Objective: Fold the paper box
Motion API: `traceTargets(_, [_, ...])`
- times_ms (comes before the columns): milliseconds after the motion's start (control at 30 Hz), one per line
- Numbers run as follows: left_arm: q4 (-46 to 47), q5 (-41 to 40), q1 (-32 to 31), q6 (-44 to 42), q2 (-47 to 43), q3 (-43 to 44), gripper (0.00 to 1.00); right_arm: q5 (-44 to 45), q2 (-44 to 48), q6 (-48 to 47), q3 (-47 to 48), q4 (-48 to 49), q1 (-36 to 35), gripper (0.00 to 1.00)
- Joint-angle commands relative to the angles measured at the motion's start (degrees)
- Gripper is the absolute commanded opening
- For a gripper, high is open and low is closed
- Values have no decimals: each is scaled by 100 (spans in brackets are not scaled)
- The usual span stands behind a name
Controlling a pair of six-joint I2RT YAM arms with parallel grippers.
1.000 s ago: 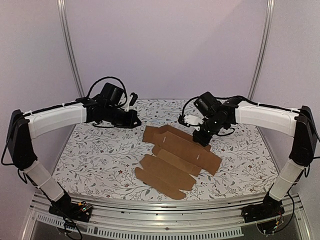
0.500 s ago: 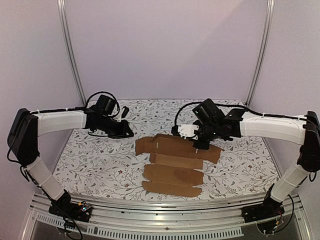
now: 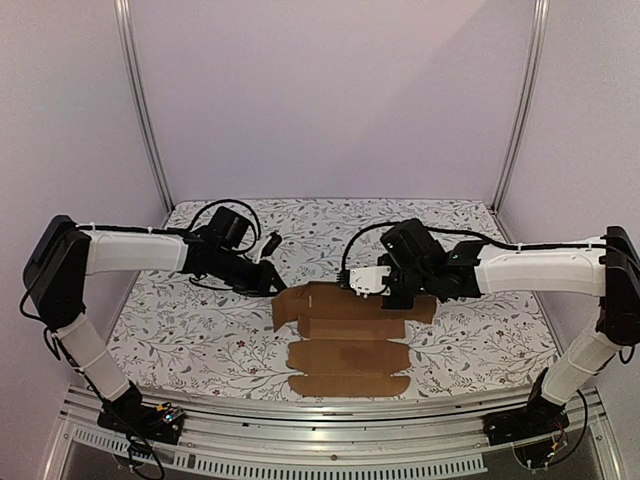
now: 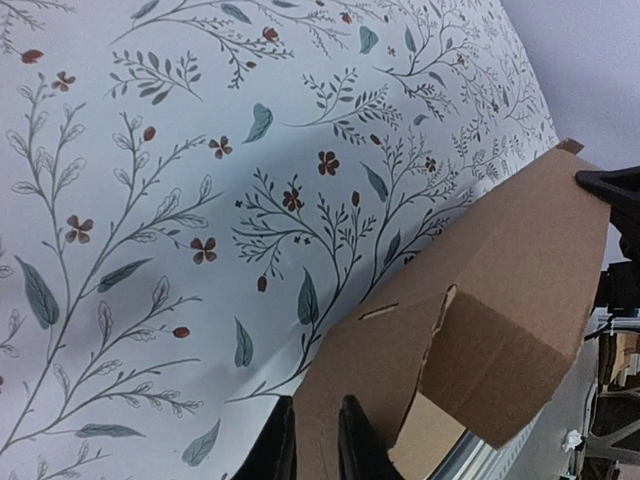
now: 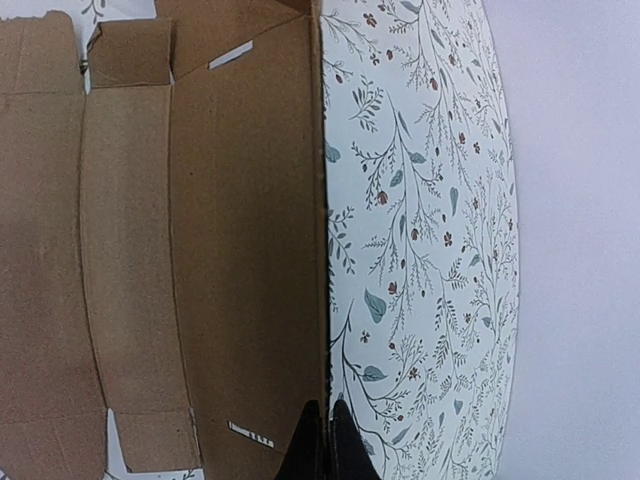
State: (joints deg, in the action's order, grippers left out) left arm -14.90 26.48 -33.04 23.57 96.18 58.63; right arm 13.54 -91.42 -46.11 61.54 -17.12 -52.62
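Note:
The paper box [image 3: 345, 345] is a flat brown die-cut cardboard sheet with flaps and slits, lying mid-table. Its rear panel is raised off the table. My left gripper [image 3: 272, 284] is at the sheet's rear left corner. In the left wrist view the cardboard corner [image 4: 500, 300] shows in the gap of the left gripper [image 4: 315, 445], whose fingers are apart. My right gripper [image 3: 398, 297] is at the rear edge on the right. In the right wrist view the right gripper [image 5: 327, 440] is pinched shut on the sheet's long edge [image 5: 240, 230].
The table [image 3: 180, 320] has a white cloth with a floral print. Metal frame posts [image 3: 145, 110] stand at the back corners. An aluminium rail [image 3: 320, 440] runs along the near edge by the arm bases.
The sheet has turned from a diagonal lie to square with the table and slid nearer. My left gripper moved right onto its rear left corner. My right gripper moved slightly nearer with the rear edge.

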Motion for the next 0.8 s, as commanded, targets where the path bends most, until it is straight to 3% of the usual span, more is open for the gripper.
traceTargets(0, [71,69,-134,-98,-103,-317,16,283,188,-139,-309,545,-90,0])
traceTargets(500, [313,389,-511,-189,-351,-682,19,815,294,-24,-700,1119,-381,0])
traceTargets(767, [449,314,-589,-294,-347,-626,27,967,479,64,-947,1151,-549,0])
